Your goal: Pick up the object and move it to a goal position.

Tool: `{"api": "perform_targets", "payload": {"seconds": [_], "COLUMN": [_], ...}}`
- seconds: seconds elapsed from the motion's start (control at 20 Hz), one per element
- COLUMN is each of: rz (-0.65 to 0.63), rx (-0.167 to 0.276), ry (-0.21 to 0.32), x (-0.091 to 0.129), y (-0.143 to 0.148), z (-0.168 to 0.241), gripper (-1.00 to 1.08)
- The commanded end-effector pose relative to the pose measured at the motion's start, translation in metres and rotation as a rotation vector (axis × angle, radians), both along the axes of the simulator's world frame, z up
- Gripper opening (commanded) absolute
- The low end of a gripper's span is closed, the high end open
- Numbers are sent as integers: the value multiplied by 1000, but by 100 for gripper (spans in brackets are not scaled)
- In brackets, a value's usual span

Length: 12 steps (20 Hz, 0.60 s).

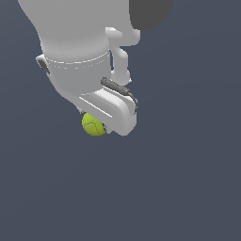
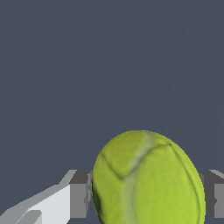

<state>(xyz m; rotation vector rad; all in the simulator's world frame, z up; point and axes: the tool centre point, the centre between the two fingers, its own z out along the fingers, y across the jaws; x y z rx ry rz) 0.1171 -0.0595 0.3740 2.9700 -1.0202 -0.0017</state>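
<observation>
My pincer (image 1: 97,123) hangs below my white arm (image 1: 77,52) in the exterior view, pointing down over a flat blue-grey floor (image 1: 188,188). The ball (image 1: 93,124) sits right under the white hand block, on the exterior view's left of its lower corner; only the yellow-green lower part shows, the rest hidden by the hand. Pale curved seam lines cross its face. In that view I can see only small bits of my fingers at the ball's sides, since the hand body covers the rest. The wrist view is closer: the ball (image 2: 148,179) fills the lower middle of the picture, yellow-green with a whitish seam running up it and a darker crease branching off. A grey finger pad (image 2: 79,199) stands on one side of it and a second grey pad (image 2: 214,194) on the other, each right against the ball's outline, with no gap I can make out. So I read my pincer (image 2: 146,197) as clenched on the ball, one pad to each flank. A white finger body (image 2: 43,208) slopes away behind the first pad. Whether the ball touches the floor or hangs clear of it I cannot tell: no shadow or contact line shows in either view. Around the ball the floor is plain and even in colour.
</observation>
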Motion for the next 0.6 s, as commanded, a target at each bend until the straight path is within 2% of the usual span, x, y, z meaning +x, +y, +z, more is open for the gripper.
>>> {"api": "perform_targets", "payload": {"seconds": [0.0, 0.55], "rz": [1, 1], "rx": [1, 1], "ry": [-1, -1], "x": [3, 8], "y": [-2, -5], "z": [8, 22], "gripper": [-100, -100]}}
